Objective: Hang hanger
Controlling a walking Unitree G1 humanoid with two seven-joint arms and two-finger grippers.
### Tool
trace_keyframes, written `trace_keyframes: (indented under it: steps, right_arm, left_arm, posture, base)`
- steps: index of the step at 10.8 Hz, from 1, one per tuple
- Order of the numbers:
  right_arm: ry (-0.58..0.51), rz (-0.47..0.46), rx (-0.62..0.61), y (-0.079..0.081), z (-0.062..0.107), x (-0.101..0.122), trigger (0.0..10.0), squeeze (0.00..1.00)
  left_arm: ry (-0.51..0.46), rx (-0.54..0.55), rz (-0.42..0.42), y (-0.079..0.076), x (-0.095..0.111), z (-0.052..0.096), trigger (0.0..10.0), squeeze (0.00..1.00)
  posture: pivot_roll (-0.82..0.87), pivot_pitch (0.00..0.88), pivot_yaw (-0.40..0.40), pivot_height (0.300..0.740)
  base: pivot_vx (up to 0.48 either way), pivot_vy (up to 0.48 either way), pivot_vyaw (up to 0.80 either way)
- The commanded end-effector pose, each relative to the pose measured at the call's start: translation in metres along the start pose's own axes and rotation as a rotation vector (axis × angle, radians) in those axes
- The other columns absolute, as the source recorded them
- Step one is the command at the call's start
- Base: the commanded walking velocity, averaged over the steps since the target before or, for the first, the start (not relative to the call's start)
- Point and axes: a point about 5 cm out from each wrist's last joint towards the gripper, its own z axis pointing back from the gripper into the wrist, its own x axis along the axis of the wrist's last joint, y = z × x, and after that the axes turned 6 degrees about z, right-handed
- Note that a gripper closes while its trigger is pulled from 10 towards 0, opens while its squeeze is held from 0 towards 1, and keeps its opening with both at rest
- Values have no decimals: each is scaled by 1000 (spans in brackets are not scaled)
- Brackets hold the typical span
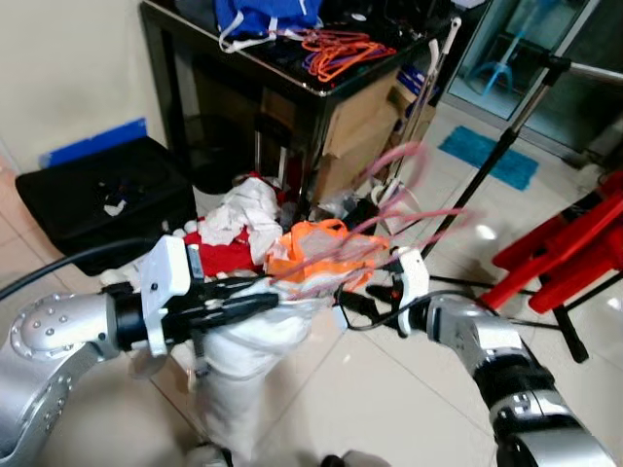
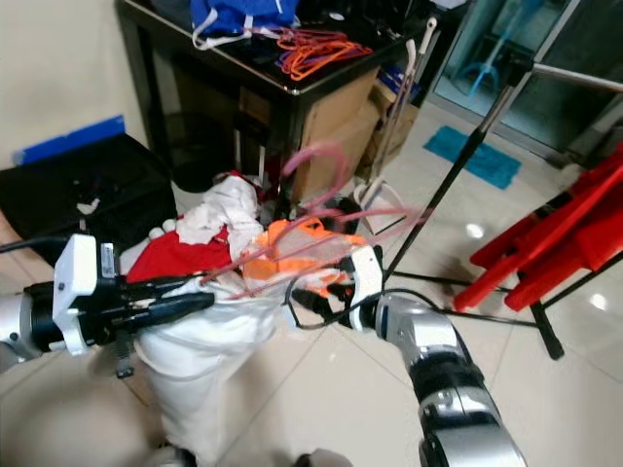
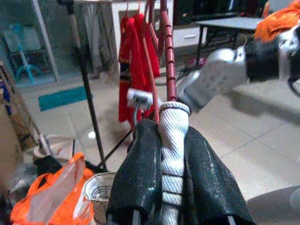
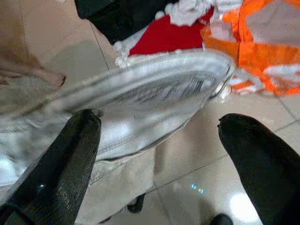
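A pink-red hanger (image 1: 389, 219), blurred, carries a white garment (image 1: 243, 360) that droops toward the floor. My left gripper (image 1: 265, 300) is shut on one end of it; in the left wrist view the black fingers (image 3: 140, 164) pinch white cloth and the red hanger bar (image 3: 168, 61). My right gripper (image 1: 352, 304) stands open just right of the garment, below the hanger, with the white garment (image 4: 140, 98) in front of its spread fingers (image 4: 61, 159). The hanger's hook (image 1: 407, 161) points up and away.
A black table (image 1: 292, 83) behind holds orange hangers (image 1: 341, 51) and blue cloth. A clothes pile with an orange bag (image 1: 326, 248) lies on the tiles, a black case (image 1: 107, 195) to the left. A slanted black pole (image 1: 496, 156) and hanging red clothes are at right.
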Motion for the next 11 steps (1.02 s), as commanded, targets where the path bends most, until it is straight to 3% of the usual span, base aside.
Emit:
trace_keyframes:
  steps: [1,2,4,5,7,8,11]
  right_arm:
    - [15,-13,-22,-4,2,-3,10000,0]
    - [4,-52,-40,-4,-2,-5,10000,0]
    - [-68,-151,-53,-9,-1,7,10000,0]
    - [-95,-166,-51,-14,3,14,10000,0]
    - [-89,-90,-127,-31,17,16,10000,0]
    - [-124,-125,-161,-40,24,20,10000,0]
    - [-116,-141,-67,-15,0,22,10000,0]
  left_arm:
    - [-58,-31,-51,-5,17,-3,10000,0]
    - [-79,-75,-45,-15,25,-8,10000,0]
    - [-76,-78,-33,-19,27,-8,10000,0]
    - [-69,-48,-31,-16,24,-6,10000,0]
    - [-56,8,-33,-11,22,-2,10000,0]
    - [-69,-1,-29,-12,24,-3,10000,0]
    - [-122,-96,-21,-24,35,-18,10000,0]
  posture:
    - [8,101,-168,740]
    - [13,105,-177,740]
    - [16,109,-181,740]
    - [21,109,-186,740]
    - [24,107,-191,740]
    - [21,108,-190,740]
    - [32,108,-189,740]
  base:
    - [0,0,0]
    - [0,0,0]
    - [0,0,0]
    - [0,0,0]
    - [0,0,0]
    - [0,0,0]
    - [0,0,0]
